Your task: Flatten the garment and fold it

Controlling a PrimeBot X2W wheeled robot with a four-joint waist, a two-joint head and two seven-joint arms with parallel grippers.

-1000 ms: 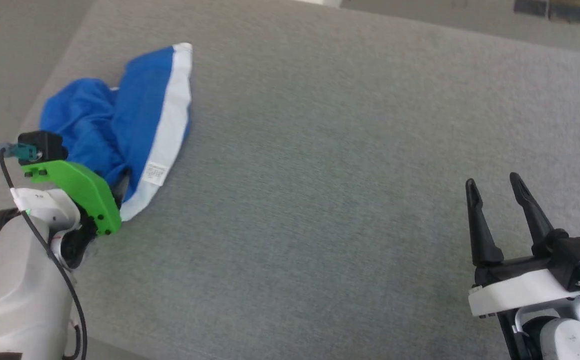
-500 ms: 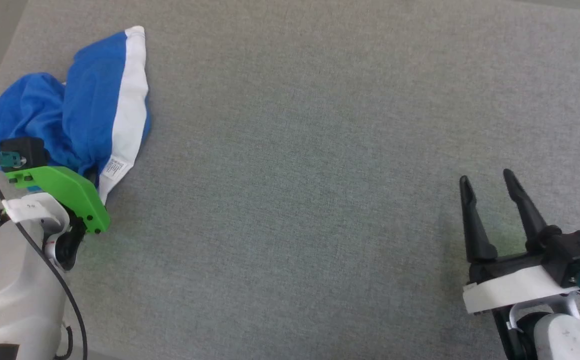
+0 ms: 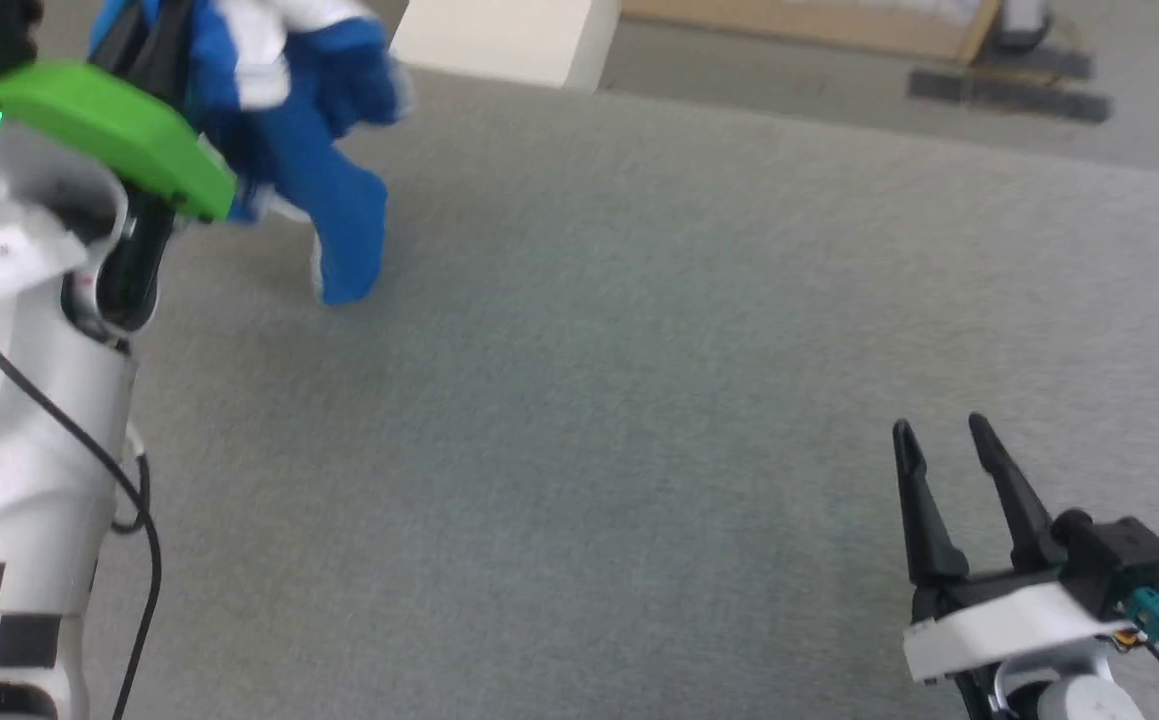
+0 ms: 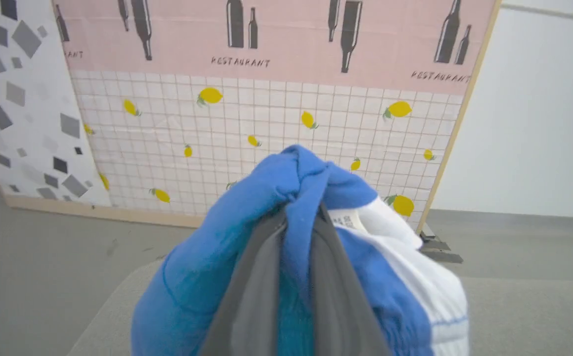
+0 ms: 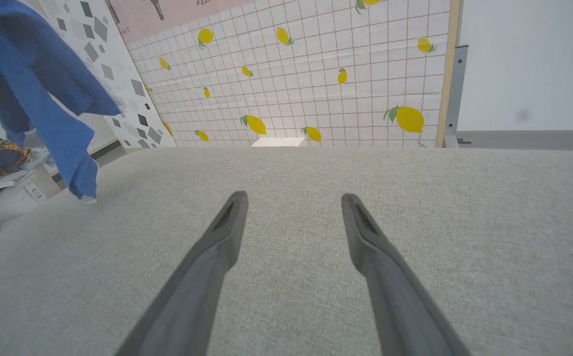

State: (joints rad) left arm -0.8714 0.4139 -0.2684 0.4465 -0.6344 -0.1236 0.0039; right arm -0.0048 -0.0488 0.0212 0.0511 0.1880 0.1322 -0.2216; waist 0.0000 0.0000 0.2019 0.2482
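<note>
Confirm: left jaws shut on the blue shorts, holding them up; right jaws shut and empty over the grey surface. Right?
One slip: the right jaws are open, not shut. The right wrist view shows their fingers spread apart, empty, over the grey surface. The left jaws are shut on the blue shorts, holding them up.

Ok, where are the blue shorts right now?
In the head view the blue shorts hang bunched at the upper left, pinched in the left gripper over the far left part of the grey surface, well away from the right gripper.
</note>
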